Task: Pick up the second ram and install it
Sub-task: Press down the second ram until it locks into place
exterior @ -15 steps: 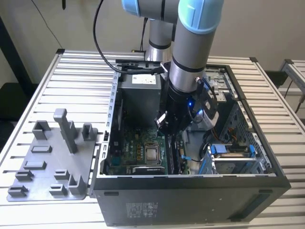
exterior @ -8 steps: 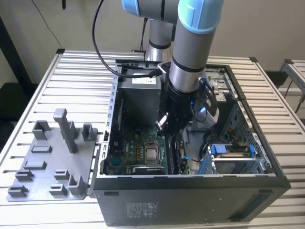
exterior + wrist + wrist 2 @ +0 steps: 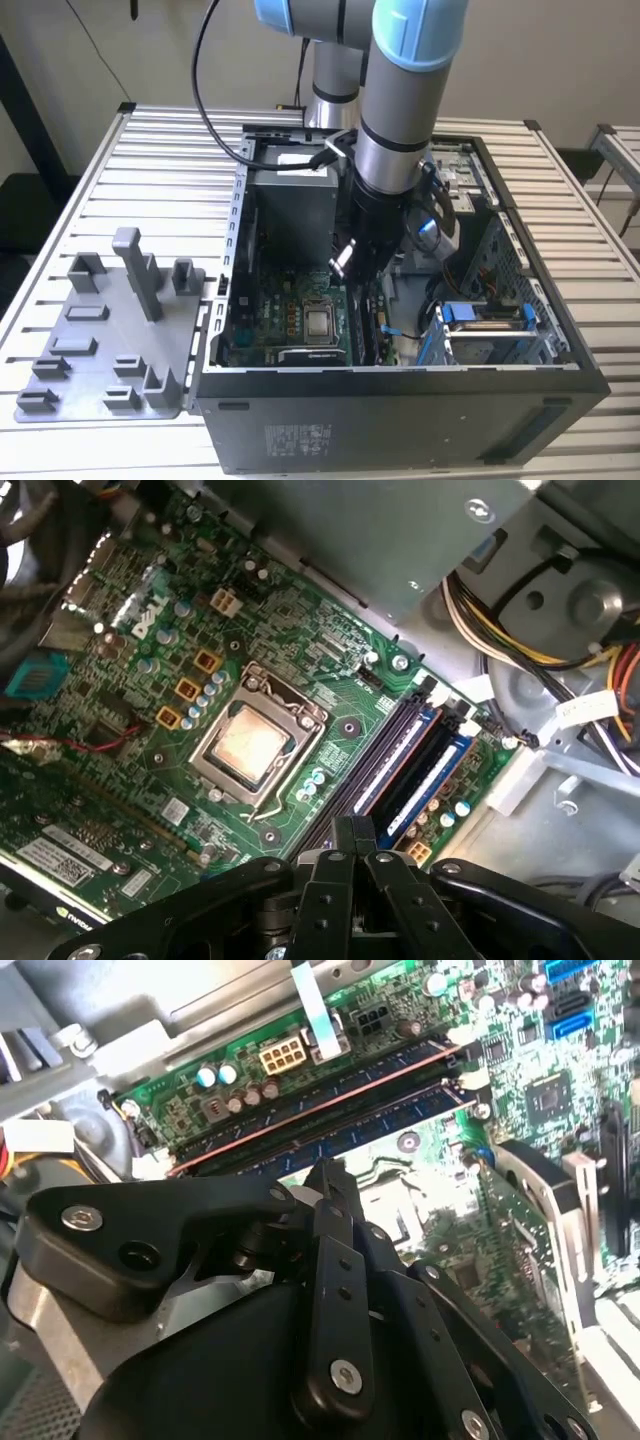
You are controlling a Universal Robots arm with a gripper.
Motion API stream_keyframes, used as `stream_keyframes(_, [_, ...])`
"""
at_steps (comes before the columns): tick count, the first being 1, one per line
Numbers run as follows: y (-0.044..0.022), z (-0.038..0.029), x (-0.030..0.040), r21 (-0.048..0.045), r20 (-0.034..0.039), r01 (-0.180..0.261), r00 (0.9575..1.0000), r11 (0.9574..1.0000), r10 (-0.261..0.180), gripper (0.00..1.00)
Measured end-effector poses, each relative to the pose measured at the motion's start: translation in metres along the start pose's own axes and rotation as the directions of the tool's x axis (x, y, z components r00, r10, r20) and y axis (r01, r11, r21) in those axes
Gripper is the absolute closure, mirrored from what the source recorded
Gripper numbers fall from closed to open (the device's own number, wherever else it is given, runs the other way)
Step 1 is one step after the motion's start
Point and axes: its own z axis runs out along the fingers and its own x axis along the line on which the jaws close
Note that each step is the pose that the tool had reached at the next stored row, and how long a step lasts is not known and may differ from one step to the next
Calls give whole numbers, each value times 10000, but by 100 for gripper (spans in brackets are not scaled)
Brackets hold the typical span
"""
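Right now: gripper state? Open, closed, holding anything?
Black gripper: jaws closed together, with nothing visible between them, above the black and blue memory slots.

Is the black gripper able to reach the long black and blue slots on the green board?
Probably yes: the gripper hangs just over the slots, with nothing between them.

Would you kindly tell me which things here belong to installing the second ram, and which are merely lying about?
Part of the job:
- tool, fingers shut, close to the memory slots
- motherboard that carries those slots

Lying about:
- grey holder tray outside the case
- CPU socket
- power supply
- drive cage
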Motion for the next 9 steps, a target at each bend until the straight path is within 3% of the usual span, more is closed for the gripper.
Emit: stream_keyframes(9, [9, 11, 12, 44, 34, 845, 9964, 9964, -846, 89])
